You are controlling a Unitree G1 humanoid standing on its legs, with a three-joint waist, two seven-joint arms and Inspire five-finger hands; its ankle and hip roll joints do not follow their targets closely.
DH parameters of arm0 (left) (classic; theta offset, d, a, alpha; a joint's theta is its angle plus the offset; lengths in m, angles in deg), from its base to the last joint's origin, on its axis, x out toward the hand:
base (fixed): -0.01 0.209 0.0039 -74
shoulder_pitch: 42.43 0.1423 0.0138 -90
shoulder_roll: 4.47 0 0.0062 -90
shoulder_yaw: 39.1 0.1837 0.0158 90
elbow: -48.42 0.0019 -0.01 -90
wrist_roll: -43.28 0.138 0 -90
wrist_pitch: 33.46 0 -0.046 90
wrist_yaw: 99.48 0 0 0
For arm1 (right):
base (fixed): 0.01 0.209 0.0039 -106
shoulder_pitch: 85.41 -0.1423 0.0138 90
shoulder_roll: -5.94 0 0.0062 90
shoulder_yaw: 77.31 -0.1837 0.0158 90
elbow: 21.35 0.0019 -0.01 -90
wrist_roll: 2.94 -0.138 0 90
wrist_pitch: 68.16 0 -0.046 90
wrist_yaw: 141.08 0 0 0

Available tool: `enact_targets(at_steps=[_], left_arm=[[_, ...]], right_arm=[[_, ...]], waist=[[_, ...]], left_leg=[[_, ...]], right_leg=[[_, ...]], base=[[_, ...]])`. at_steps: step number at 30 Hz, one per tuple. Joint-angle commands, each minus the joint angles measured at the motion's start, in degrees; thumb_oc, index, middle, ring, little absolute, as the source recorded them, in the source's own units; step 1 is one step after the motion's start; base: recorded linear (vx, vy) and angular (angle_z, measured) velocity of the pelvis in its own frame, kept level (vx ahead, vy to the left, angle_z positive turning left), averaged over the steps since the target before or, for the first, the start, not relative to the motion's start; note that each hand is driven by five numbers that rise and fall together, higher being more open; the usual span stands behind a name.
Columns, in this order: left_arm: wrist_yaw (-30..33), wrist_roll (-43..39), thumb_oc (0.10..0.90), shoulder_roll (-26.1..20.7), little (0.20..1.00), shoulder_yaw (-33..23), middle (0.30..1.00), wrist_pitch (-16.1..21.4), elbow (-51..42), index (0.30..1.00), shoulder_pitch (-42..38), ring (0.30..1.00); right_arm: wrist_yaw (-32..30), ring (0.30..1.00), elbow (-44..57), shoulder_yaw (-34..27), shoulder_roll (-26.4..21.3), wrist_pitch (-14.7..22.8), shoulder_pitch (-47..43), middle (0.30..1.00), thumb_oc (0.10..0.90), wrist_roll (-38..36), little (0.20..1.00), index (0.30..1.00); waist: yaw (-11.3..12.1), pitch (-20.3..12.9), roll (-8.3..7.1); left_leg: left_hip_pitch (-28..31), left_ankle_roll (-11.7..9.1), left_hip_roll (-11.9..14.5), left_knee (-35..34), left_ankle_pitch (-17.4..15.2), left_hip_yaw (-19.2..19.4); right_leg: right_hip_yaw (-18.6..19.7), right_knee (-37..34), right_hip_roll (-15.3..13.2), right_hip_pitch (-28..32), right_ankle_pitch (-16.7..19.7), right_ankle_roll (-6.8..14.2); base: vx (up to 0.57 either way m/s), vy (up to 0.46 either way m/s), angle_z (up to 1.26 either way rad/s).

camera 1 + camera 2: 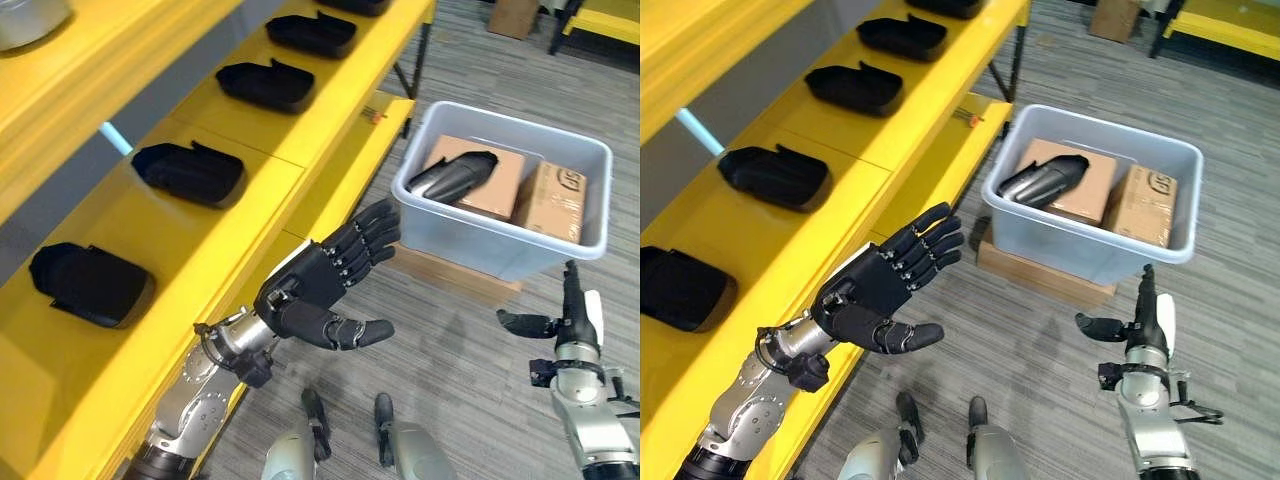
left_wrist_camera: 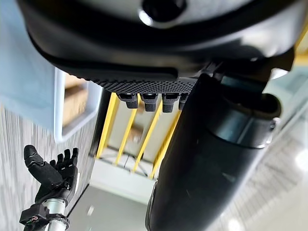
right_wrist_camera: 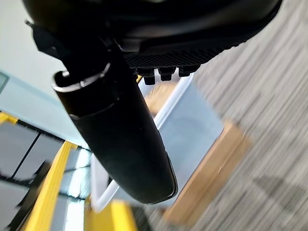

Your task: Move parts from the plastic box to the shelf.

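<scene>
A pale grey plastic box (image 1: 440, 230) stands on a low wooden board on the floor at the right. In it a black part (image 1: 452, 176) lies on top of cardboard cartons (image 1: 548, 200). Several black parts (image 1: 188, 172) lie in a row on the yellow shelf (image 1: 130, 240) at the left. My left hand (image 1: 320, 285) hovers between the shelf edge and the box, fingers straight and spread, holding nothing. My right hand (image 1: 568, 318) hangs low in front of the box, fingers straight up, thumb out, also empty.
A lower yellow shelf level (image 1: 385, 115) runs beside the box. Grey carpet floor (image 1: 450, 350) lies open between my hands. Another cardboard carton (image 1: 515, 15) and a yellow frame (image 1: 600, 20) stand at the far back.
</scene>
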Motion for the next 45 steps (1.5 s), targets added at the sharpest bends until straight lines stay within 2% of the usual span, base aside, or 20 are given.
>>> enact_targets(at_steps=[1, 4, 7, 13, 16, 22, 25, 29, 32, 34, 35, 36, 37, 38, 39, 40, 42, 43, 44, 45], left_arm=[[-2.99, 1.31, 0.900, 1.17, 1.000, -4.00, 1.000, 5.28, -4.47, 1.000, 1.00, 1.000], [-2.12, 0.65, 0.900, 0.74, 1.000, -3.72, 1.000, 5.55, -3.24, 1.000, 0.10, 1.000], [-2.30, 3.33, 0.900, 1.00, 1.000, -2.18, 1.000, 5.63, -3.20, 1.000, -1.42, 1.000], [-2.25, 1.30, 0.900, 1.68, 1.000, -0.84, 1.000, 4.03, -3.32, 1.000, -2.30, 1.000], [-3.45, 1.75, 0.900, 2.44, 1.000, 0.74, 1.000, 3.94, -3.38, 1.000, -2.61, 1.000], [-2.61, -0.03, 0.900, 2.46, 1.000, 3.05, 1.000, 4.27, -3.23, 1.000, -3.42, 1.000], [1.27, -1.76, 0.900, 3.23, 1.000, 4.89, 1.000, 5.65, -4.11, 1.000, -4.54, 1.000], [2.23, 1.36, 0.900, 3.95, 1.000, 6.34, 1.000, 6.90, -4.35, 1.000, -5.44, 1.000], [3.49, 1.47, 0.900, 3.11, 1.000, 6.12, 1.000, 9.32, -3.80, 1.000, -5.12, 1.000], [3.40, 2.39, 0.900, 2.63, 1.000, 5.85, 1.000, 12.14, -3.31, 1.000, -5.24, 1.000], [1.16, 2.15, 0.900, 2.04, 1.000, 5.51, 1.000, 12.99, -3.34, 1.000, -4.99, 1.000], [1.09, 2.06, 0.900, 1.98, 1.000, 5.44, 1.000, 12.89, -3.46, 1.000, -4.87, 1.000], [1.11, 2.15, 0.900, 1.75, 1.000, 5.22, 1.000, 12.51, -3.59, 1.000, -4.70, 1.000], [1.68, 4.66, 0.900, 1.34, 1.000, 4.95, 1.000, 11.88, -3.27, 1.000, -4.98, 1.000], [1.81, 5.23, 0.900, 1.34, 1.000, 5.01, 1.000, 11.89, -3.14, 1.000, -5.10, 1.000], [2.92, 5.37, 0.900, 1.52, 1.000, 5.88, 1.000, 10.97, -3.22, 1.000, -5.89, 1.000], [3.94, 4.58, 0.900, 1.74, 1.000, 6.67, 1.000, 10.58, -3.40, 1.000, -6.16, 1.000], [4.58, 4.16, 0.900, 1.49, 1.000, 6.99, 1.000, 10.29, -3.62, 1.000, -6.25, 1.000], [4.86, 4.50, 0.900, 1.28, 1.000, 7.03, 1.000, 10.41, -3.66, 1.000, -6.21, 1.000], [4.86, 4.50, 0.900, 1.26, 1.000, 7.03, 1.000, 10.41, -3.66, 1.000, -6.21, 1.000]], right_arm=[[-0.70, 1.000, 6.95, -0.04, -2.82, 6.88, -1.10, 1.000, 0.900, 0.05, 1.000, 1.000], [-0.83, 1.000, 7.17, 0.74, -2.68, 7.91, -1.15, 1.000, 0.900, -0.15, 1.000, 1.000], [-1.22, 1.000, 6.71, 1.36, -1.40, 7.24, -2.81, 1.000, 0.900, -0.36, 1.000, 1.000], [-4.06, 1.000, 6.53, 3.38, 0.02, 6.89, -4.75, 1.000, 0.900, 1.26, 1.000, 1.000], [-4.39, 1.000, 5.19, 4.99, 2.42, 6.91, -5.90, 1.000, 0.900, -5.34, 1.000, 1.000], [-8.57, 1.000, 4.54, 5.16, 4.45, 9.61, -6.42, 1.000, 0.900, -10.32, 1.000, 1.000], [-11.11, 1.000, 5.37, 4.47, 6.13, 11.45, -7.30, 1.000, 0.900, -11.37, 1.000, 1.000], [-11.53, 1.000, 5.97, 5.50, 5.80, 10.84, -9.56, 1.000, 0.900, -6.03, 1.000, 1.000], [-6.84, 1.000, 5.88, 5.17, 4.03, 5.61, -9.83, 1.000, 0.900, -10.59, 1.000, 1.000], [-6.15, 1.000, 4.86, 5.08, 3.16, 6.66, -9.83, 1.000, 0.900, -13.84, 1.000, 1.000], [-6.32, 1.000, 3.61, 4.45, 2.60, 8.96, -9.90, 1.000, 0.900, -15.26, 1.000, 1.000], [-6.29, 1.000, 3.47, 4.40, 2.61, 9.13, -10.02, 1.000, 0.900, -15.67, 1.000, 1.000], [-6.29, 1.000, 3.47, 4.28, 2.81, 9.24, -10.20, 1.000, 0.900, -16.80, 1.000, 1.000], [-6.62, 1.000, 3.46, 4.40, 3.91, 8.55, -10.66, 1.000, 0.900, -18.30, 1.000, 1.000], [-6.66, 1.000, 3.33, 4.52, 4.11, 8.47, -10.81, 1.000, 0.900, -18.40, 1.000, 1.000], [-7.04, 1.000, 2.05, 5.03, 5.01, 8.83, -11.20, 1.000, 0.900, -18.46, 1.000, 1.000], [-6.95, 1.000, 0.90, 5.25, 5.65, 9.52, -11.38, 1.000, 0.900, -18.17, 1.000, 1.000], [-7.24, 1.000, 0.64, 5.50, 6.47, 9.69, -11.43, 1.000, 0.900, -17.48, 1.000, 1.000], [-7.30, 1.000, 0.81, 5.77, 7.04, 9.57, -11.38, 1.000, 0.900, -16.68, 1.000, 1.000], [-7.30, 1.000, 0.82, 5.77, 7.06, 9.57, -11.38, 1.000, 0.900, -16.67, 1.000, 1.000]], waist=[[-1.08, -7.49, -3.15], [-1.36, -8.23, -3.76], [-1.48, -8.97, -4.09], [-1.54, -9.34, -4.11], [-1.80, -9.56, -3.66], [-2.31, -9.71, -3.17], [-2.36, -8.89, -2.82], [-1.96, -7.41, -2.72], [-1.68, -6.77, -3.40], [-1.41, -6.65, -3.93], [-0.61, -6.33, -4.99], [-0.45, -6.33, -5.12], [0.02, -6.20, -5.14], [1.15, -5.80, -5.29], [1.32, -5.71, -5.36], [1.66, -5.32, -5.40], [1.79, -5.28, -5.27], [2.11, -5.48, -5.47], [2.15, -5.39, -5.88], [2.12, -5.33, -5.83]], left_leg=[[0.63, -0.25, -0.09, 0.92, 2.65, 2.50], [3.45, 0.65, -0.91, -0.08, 1.12, 3.30], [5.34, 1.55, -1.75, -0.24, -0.66, 3.03], [7.21, 2.21, -2.33, -1.06, -1.64, 3.03], [8.69, 2.27, -2.33, -2.47, -1.65, 3.23], [9.73, 2.53, -2.35, -2.85, -1.94, 3.33], [9.50, 2.95, -2.51, -1.81, -2.87, 2.90], [7.83, 3.22, -2.50, -0.37, -3.37, 3.26], [6.80, 3.83, -2.34, 2.32, -4.69, 4.42], [6.63, 4.18, -2.20, 3.39, -5.31, 5.13], [6.61, 5.24, -2.43, 4.89, -6.75, 5.32], [6.57, 5.47, -2.53, 4.95, -6.88, 5.25], [6.65, 6.06, -2.46, 5.10, -7.27, 5.10], [7.25, 7.35, -2.37, 5.49, -8.28, 4.61], [7.46, 7.49, -2.40, 5.42, -8.34, 4.52], [8.72, 7.52, -2.18, 5.32, -8.62, 3.95], [9.61, 7.22, -1.72, 5.12, -8.75, 3.96], [10.48, 6.46, -1.25, 5.09, -9.16, 3.61], [11.04, 5.95, -1.06, 5.31, -9.71, 3.18], [11.11, 5.95, -1.01, 5.30, -9.71, 3.13]], right_leg=[[-9.30, -5.43, -1.12, 9.94, -1.03, 2.90], [-9.58, -5.49, -1.15, 10.37, -1.16, 3.30], [-9.31, -4.93, -0.69, 9.20, -0.77, 3.44], [-9.31, -5.13, -0.70, 8.69, -0.27, 3.67], [-9.35, -5.53, -0.76, 8.42, 0.08, 3.83], [-9.49, -5.65, -1.23, 8.14, 0.48, 4.08], [-9.44, -5.07, -1.81, 7.14, 0.57, 4.19], [-9.94, -3.60, -1.67, 5.24, 0.03, 3.78], [-11.38, -0.08, -1.47, 4.00, -1.58, 3.31], [-12.29, 1.54, -1.35, 3.71, -2.31, 3.06], [-14.50, 8.13, -1.86, 2.51, -2.48, 3.90], [-14.74, 9.61, -2.08, 2.00, -2.28, 4.20], [-15.72, 14.34, -2.56, 0.93, -1.61, 4.94], [-17.77, 26.21, -4.73, -2.21, 0.55, 7.10], [-17.79, 27.68, -5.07, -2.73, 1.18, 7.45], [-17.20, 30.40, -7.74, -4.56, 4.53, 8.18], [-17.03, 28.31, -9.94, -4.26, 5.34, 7.90], [-16.58, 20.57, -14.06, -3.05, 8.01, 7.96], [-15.99, 14.14, -16.61, -2.21, 11.37, 8.86], [-16.08, 13.93, -16.54, -2.02, 11.49, 8.88]], base=[[0.24, 0.131, -0.85], [0.15, 0.073, -0.45], [0.13, 0.058, -0.24], [0.07, 0.028, -0.02], [0.06, 0.029, -0.02], [0.03, 0.012, -0.02], [0.00, 0.058, -0.06], [-0.09, 0.141, -0.05], [-0.07, 0.156, -0.02], [-0.03, 0.134, -0.04], [-0.02, 0.156, 0.01], [-0.01, 0.160, 0.03], [0.03, 0.118, 0.01], [0.04, 0.106, -0.09], [0.07, 0.054, -0.19], [0.05, -0.019, -0.31], [0.07, -0.107, 0.02], [0.10, -0.266, 0.40], [0.08, -0.238, 0.24], [0.10, -0.381, -0.07]])
